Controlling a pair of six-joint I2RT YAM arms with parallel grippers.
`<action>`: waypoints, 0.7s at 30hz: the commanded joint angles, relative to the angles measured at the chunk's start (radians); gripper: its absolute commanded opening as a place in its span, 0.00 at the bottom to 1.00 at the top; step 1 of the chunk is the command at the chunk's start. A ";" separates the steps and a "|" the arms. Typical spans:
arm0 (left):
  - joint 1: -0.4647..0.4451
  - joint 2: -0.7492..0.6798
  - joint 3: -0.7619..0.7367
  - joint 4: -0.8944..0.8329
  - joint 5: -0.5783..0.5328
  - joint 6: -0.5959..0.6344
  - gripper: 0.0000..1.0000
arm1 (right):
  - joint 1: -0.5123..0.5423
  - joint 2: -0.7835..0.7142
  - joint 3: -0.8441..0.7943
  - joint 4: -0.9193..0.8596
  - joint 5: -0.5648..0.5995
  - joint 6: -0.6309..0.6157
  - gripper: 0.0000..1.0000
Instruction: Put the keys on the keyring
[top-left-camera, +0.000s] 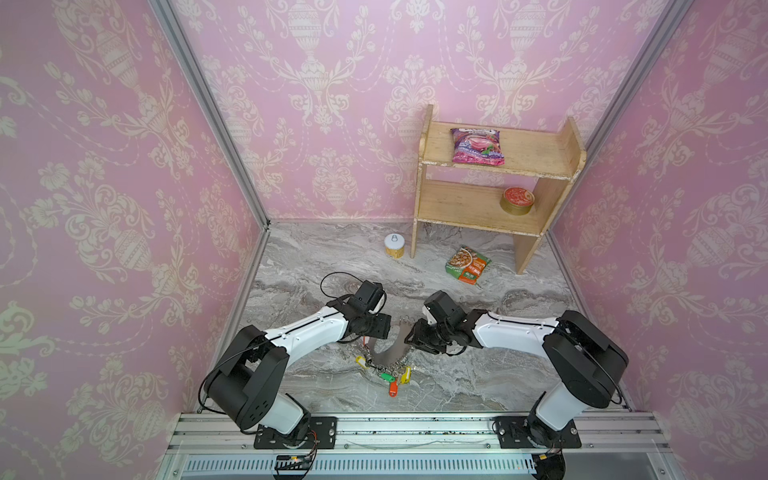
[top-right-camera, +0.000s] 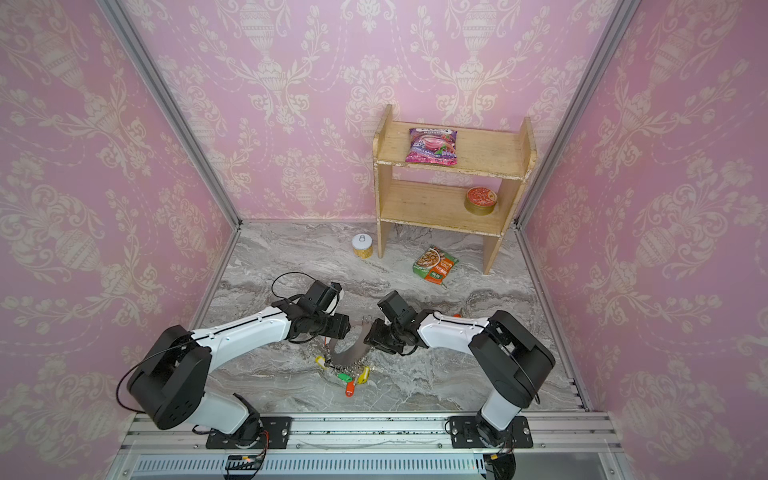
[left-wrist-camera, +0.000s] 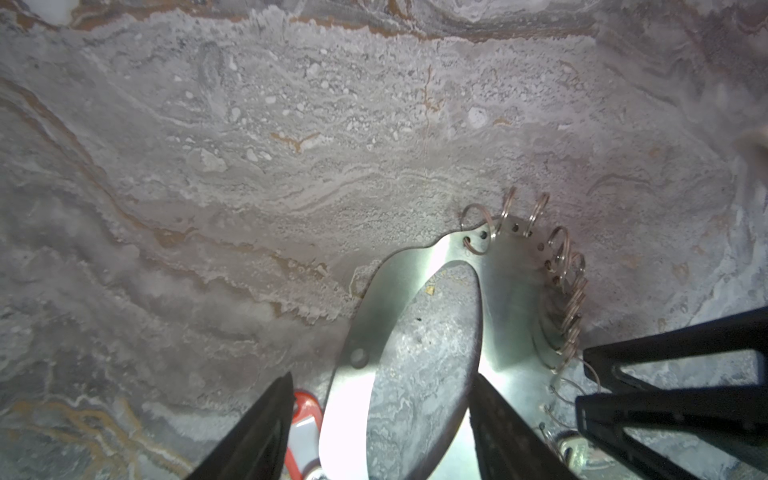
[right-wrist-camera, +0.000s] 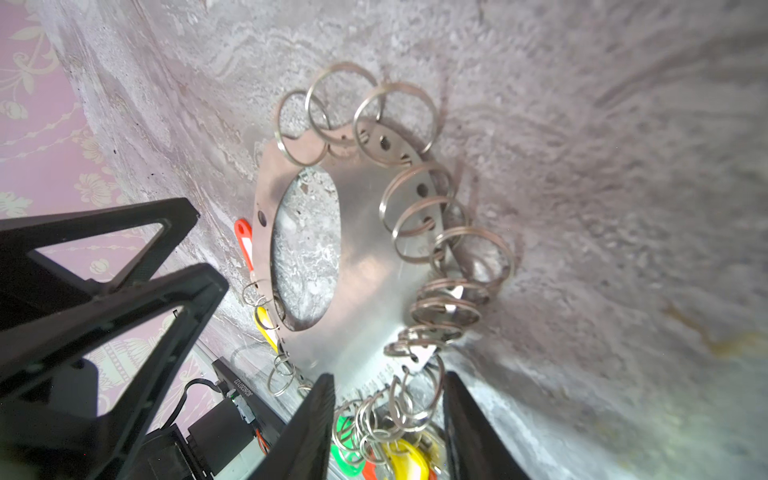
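Observation:
The keyring (top-left-camera: 386, 353) is a flat grey metal band loop (right-wrist-camera: 365, 249) edged with several silver rings (right-wrist-camera: 453, 257), lying on the marble table between both arms. The keys, with yellow, green and orange tags (top-left-camera: 392, 379), cluster at its near end. A red tag (left-wrist-camera: 305, 419) lies beside the band's narrow side. My left gripper (left-wrist-camera: 381, 376) is open, its fingers straddling that narrow side (left-wrist-camera: 345, 399). My right gripper (right-wrist-camera: 390, 376) has its fingers apart on either side of a bunch of rings and the band's wide end. Whether they press on them is unclear. Green and yellow tags (right-wrist-camera: 405, 457) lie beneath.
A wooden shelf (top-left-camera: 494, 183) stands at the back right with a pink packet (top-left-camera: 478, 145) on top and a round gold tin (top-left-camera: 517, 200) below. A small can (top-left-camera: 395, 246) and a green-orange packet (top-left-camera: 468, 264) lie on the table behind the arms. The metal rail (top-left-camera: 395, 428) runs along the front.

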 joint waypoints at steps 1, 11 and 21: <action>-0.006 0.009 0.002 -0.003 -0.018 0.022 0.69 | -0.008 -0.001 0.030 0.024 -0.007 0.002 0.44; -0.006 0.010 0.009 -0.010 -0.020 0.024 0.69 | -0.011 0.027 0.057 0.035 -0.027 0.000 0.44; -0.005 -0.032 -0.007 0.010 -0.014 0.006 0.70 | 0.039 -0.112 -0.029 -0.053 0.032 0.062 0.43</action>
